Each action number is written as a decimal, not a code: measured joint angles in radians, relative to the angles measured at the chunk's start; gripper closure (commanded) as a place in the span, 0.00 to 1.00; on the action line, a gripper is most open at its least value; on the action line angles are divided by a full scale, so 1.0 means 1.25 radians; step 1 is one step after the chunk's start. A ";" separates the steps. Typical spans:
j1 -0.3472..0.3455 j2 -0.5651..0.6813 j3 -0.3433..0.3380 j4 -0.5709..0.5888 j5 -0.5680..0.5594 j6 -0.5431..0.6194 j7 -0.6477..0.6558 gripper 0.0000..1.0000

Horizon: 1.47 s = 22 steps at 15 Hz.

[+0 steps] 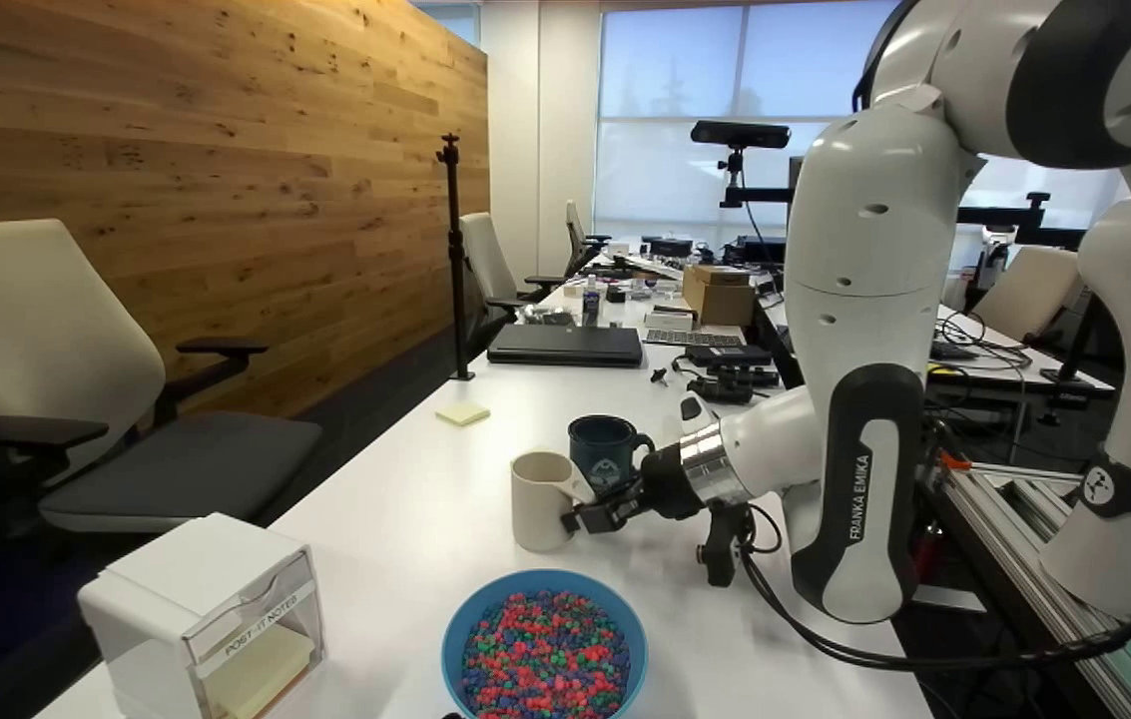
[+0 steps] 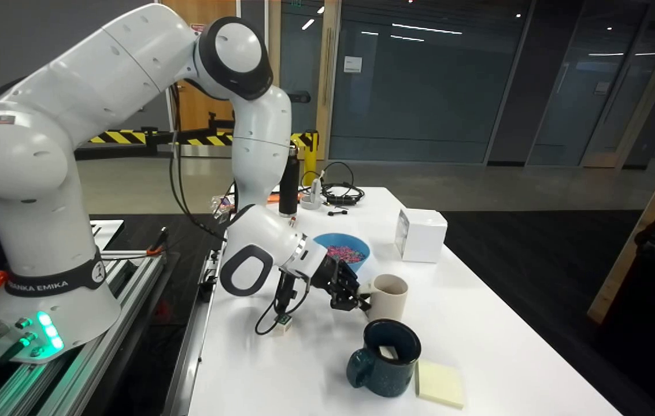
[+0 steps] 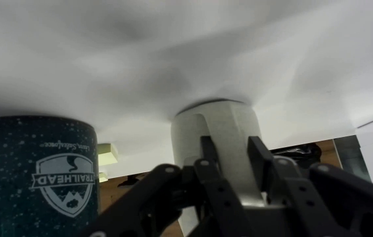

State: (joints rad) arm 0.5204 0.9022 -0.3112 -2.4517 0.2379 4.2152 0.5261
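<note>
- while a wood-clad wall (image 1: 226, 200) lines the room in an exterior view, a long white table (image 1: 465, 469) stretches out alongside it.
- a white franka arm (image 1: 854, 260) reaches down low over the table.
- an office chair (image 1: 186, 464) with a pale back and dark seat stands on the side opposite the arm.
- a flat black laptop-like slab (image 1: 565, 346) lies farther down the table.
- a white dispenser (image 1: 181, 579) labelled "post-it notes" stands upright near the table's edge.
- a blue bowl (image 1: 545, 580), holding small red, green and blue bits (image 1: 545, 659), sits near the dispenser.
- the black gripper (image 3: 229, 141) meets the cream mug (image 2: 391, 300) at its handle (image 1: 577, 482).
- a dark teal mug (image 2: 385, 372), speckled and bearing a trailhead badge (image 3: 64, 181), stands upright just beside the cream mug.
- the cream mug stands upright on the table between the bowl and the dark teal mug, its handle turned toward the gripper.
- a pale yellow notes pad (image 1: 462, 412) lies flat near the dark teal mug.
- the gripper's fingers (image 3: 210, 151) stand slightly apart, on either side of the handle; i cannot tell whether they pinch it.
</note>
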 measured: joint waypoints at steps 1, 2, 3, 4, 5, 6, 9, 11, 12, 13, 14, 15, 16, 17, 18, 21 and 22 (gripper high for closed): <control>0.005 0.003 -0.005 0.001 0.000 0.000 0.003 0.97; 0.009 0.006 -0.010 0.002 0.000 0.000 0.008 0.94; 0.014 0.008 -0.015 0.003 0.000 0.000 0.012 0.94; 0.019 0.010 -0.019 0.003 0.000 0.000 0.015 0.94; 0.026 0.012 -0.025 0.003 0.000 0.000 0.017 0.94; 0.032 0.015 -0.030 0.004 0.000 0.000 0.019 0.94; 0.052 0.025 -0.048 0.004 0.000 0.000 0.020 0.94; 0.066 0.031 -0.064 0.004 -0.008 0.000 0.019 0.94; 0.072 0.034 -0.073 0.003 -0.017 0.000 0.018 0.94; 0.077 0.037 -0.082 0.002 -0.027 0.000 0.016 0.94; 0.082 0.039 -0.092 0.001 -0.038 0.000 0.013 0.94; 0.086 0.041 -0.100 -0.001 -0.050 0.000 0.011 0.94; 0.089 0.042 -0.108 -0.002 -0.062 0.000 0.009 0.94; 0.091 0.042 -0.114 -0.003 -0.072 0.000 0.007 0.94; 0.091 0.042 -0.118 -0.004 -0.081 0.000 0.003 0.94; 0.120 0.005 -0.147 -0.024 -0.098 -0.010 -0.010 0.94; 0.141 -0.029 -0.160 -0.041 -0.098 -0.017 -0.022 0.94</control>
State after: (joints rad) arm 0.6967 0.8660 -0.5118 -2.5024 0.1159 4.1944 0.4991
